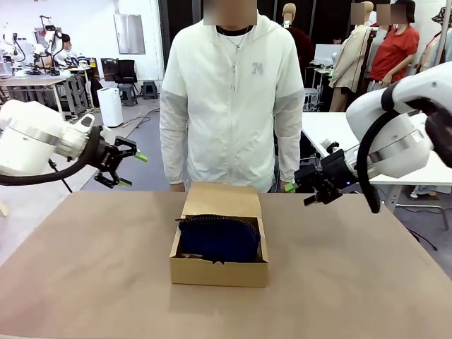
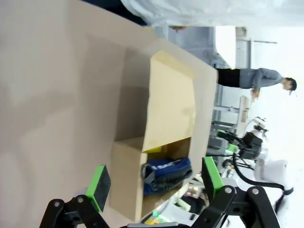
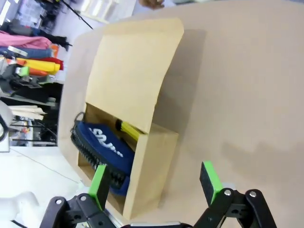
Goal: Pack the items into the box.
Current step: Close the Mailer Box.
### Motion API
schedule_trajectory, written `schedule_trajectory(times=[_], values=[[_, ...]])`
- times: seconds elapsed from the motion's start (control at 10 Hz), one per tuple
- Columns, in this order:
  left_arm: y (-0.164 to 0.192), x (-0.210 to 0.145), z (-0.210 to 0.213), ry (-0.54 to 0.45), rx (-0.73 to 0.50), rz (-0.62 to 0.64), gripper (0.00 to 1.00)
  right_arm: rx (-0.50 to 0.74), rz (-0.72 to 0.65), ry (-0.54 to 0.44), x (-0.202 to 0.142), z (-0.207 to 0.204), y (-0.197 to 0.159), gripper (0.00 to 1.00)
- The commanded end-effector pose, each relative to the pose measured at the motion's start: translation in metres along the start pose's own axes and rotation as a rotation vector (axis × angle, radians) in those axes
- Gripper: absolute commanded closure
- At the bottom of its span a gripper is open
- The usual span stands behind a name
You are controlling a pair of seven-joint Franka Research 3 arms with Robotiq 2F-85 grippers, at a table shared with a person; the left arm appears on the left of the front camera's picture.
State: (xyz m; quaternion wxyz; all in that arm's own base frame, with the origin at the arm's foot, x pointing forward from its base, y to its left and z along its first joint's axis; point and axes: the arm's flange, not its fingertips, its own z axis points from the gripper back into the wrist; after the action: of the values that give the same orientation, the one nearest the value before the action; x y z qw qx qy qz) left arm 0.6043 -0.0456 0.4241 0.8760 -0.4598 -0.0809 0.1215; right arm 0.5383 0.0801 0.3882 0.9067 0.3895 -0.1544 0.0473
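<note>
Box [image 1: 219,271] sits mid-worktop [image 1: 85,275] with its flap lid [image 1: 222,200] thrown back toward the person; the navy pouch [image 1: 217,239] lies inside it and takes up most of the opening. You can judge the packing close to done; closing the flap looks like the main step left.

In the front view the pouch's bulk covers whatever else is in the box. The right wrist view gives you more: the yellow-and-black utility knife [image 3: 127,129] is tucked between the pouch and the back wall, just under the flap's hinge; the left wrist view offers only a yellow sliver at that same spot. Whether the stapler lies beneath the pouch, you cannot tell.

Only the front view places both arms for you: the left gripper [image 1: 133,169] and the right gripper [image 1: 299,195] hang above the worktop on either side, well apart from the box; each has its fingers spread and holds nothing, and both wrist views bear that out.
</note>
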Motion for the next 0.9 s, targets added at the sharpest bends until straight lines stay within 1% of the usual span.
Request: schedule_trajectory(times=[0.0, 0.1, 0.2, 0.4, 0.5, 0.6, 0.7, 0.8], values=[[0.005, 0.031, -0.034, 0.018, -0.087, 0.065, 0.0, 0.112, -0.05, -0.045, 0.031, -0.027, -0.017, 0.0], [0.011, 0.039, -0.049, 0.034, -0.13, 0.1, 0.0, 0.152, -0.075, -0.019, 0.041, -0.044, -0.023, 0.0], [0.019, 0.047, -0.065, 0.043, -0.108, 0.155, 0.0, 0.138, -0.113, -0.004, 0.05, -0.061, -0.031, 0.0], [0.032, 0.06, -0.113, 0.096, -0.108, 0.201, 0.0, 0.148, -0.207, -0.002, 0.064, -0.101, -0.046, 0.0], [0.038, 0.063, -0.135, 0.169, -0.1, 0.237, 0.0, 0.156, -0.248, -0.004, 0.067, -0.115, -0.051, 0.0], [0.045, 0.066, -0.157, 0.173, -0.086, 0.252, 0.0, 0.227, -0.264, 0.02, 0.069, -0.13, -0.054, 0.0], [0.048, 0.068, -0.174, 0.185, -0.151, 0.26, 0.0, 0.302, -0.31, 0.015, 0.071, -0.144, -0.058, 0.0], [0.051, 0.071, -0.185, 0.175, -0.203, 0.258, 0.0, 0.353, -0.356, 0.006, 0.071, -0.154, -0.063, 0.0]])
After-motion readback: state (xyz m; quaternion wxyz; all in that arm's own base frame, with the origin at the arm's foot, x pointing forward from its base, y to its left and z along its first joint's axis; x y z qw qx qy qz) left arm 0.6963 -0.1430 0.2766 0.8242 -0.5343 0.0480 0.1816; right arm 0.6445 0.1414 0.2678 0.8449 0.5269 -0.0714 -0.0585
